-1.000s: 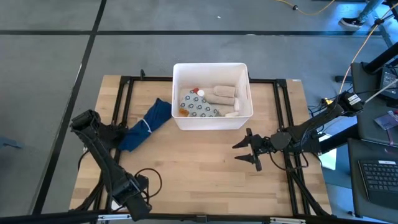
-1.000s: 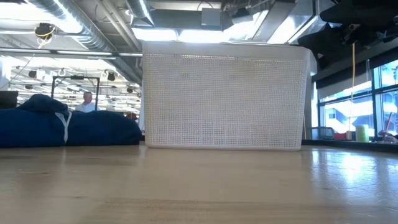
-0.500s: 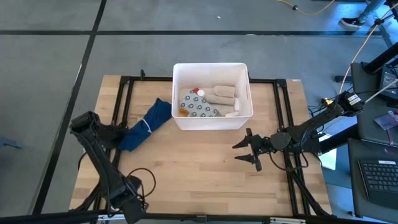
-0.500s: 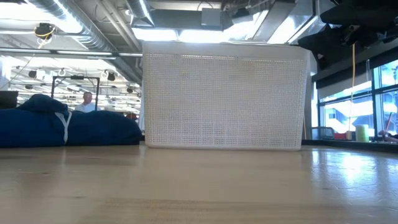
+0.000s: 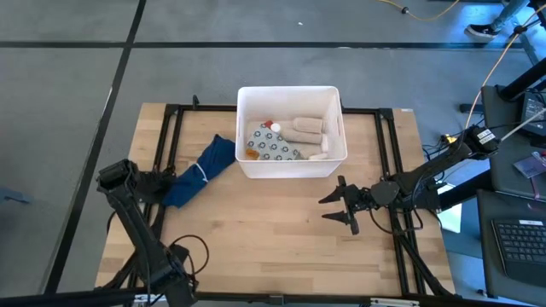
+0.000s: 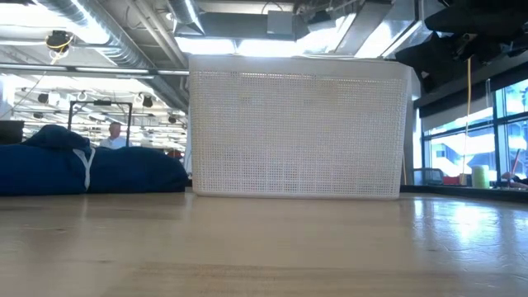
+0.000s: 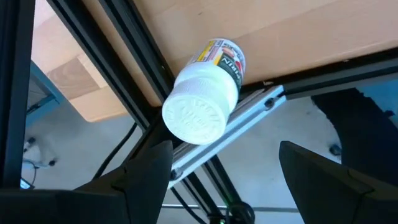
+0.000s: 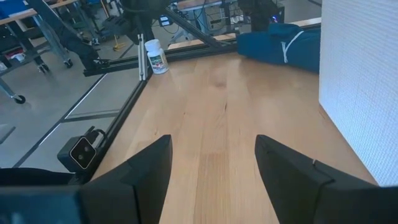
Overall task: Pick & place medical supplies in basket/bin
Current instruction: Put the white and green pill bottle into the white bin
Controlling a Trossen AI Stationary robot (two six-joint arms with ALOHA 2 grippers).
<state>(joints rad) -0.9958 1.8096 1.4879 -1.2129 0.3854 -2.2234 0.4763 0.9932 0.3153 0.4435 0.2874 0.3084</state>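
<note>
left gripper [image 7: 224,165] wide open, empty, near white bottle [image 7: 204,92]

Robotics lab or workshop: wooden bench [image 5: 281,222] in black metal framing [image 5: 171,128], exposed ceiling ducts [image 6: 99,41], wheeled equipment carts [image 8: 37,37], keyboard [image 5: 520,240], trailing cables [image 5: 503,51].

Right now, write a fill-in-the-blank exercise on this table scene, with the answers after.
1. In the high view, the blue cloth lies to the ____ of the white bin.
2. The one supply outside the bin is a white-capped ____, standing at the table edge.
3. The left hand is open in front of that item and grips ____.
4. The right hand waits over bare wood with its fingers ____.

Missing words: left; bottle; nothing; open
</note>
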